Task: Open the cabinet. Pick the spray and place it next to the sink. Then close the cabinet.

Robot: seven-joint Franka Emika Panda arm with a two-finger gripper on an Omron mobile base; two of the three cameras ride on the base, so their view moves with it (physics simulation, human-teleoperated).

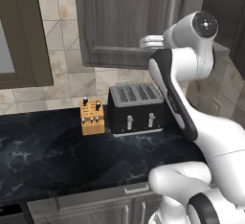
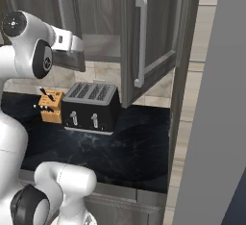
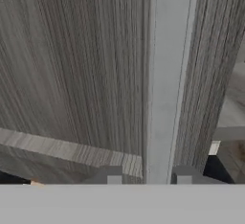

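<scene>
The arm is up high at the cabinet (image 2: 101,22), its hand right against the left door. Through the hand view, the gripper (image 3: 146,174) sits with its two dark finger tips either side of the left door's long silver bar handle (image 3: 167,74), one tip on each side of the bar's lower stretch, jaws narrowed down close around it. Whether the pads actually press the metal cannot be told from here, but the bar runs straight up between them and nothing else is in the hand.

From the right base view, the right door (image 2: 146,36) stands swung out toward the near side, its own handle (image 2: 140,41) hanging vertical on its edge, and the dark inside of the cabinet shows behind it. The left door looks partly swung out from the cabinet front in the left base view.

Down below on the black marbled counter (image 1: 43,156), a black four-slot toaster (image 1: 135,108) sits against the tiled wall, and just to its left stands an orange knife block (image 1: 92,117), close beside it but apart.

Low cabinets (image 1: 95,208) with short handles run along the near edge under the counter.
</scene>
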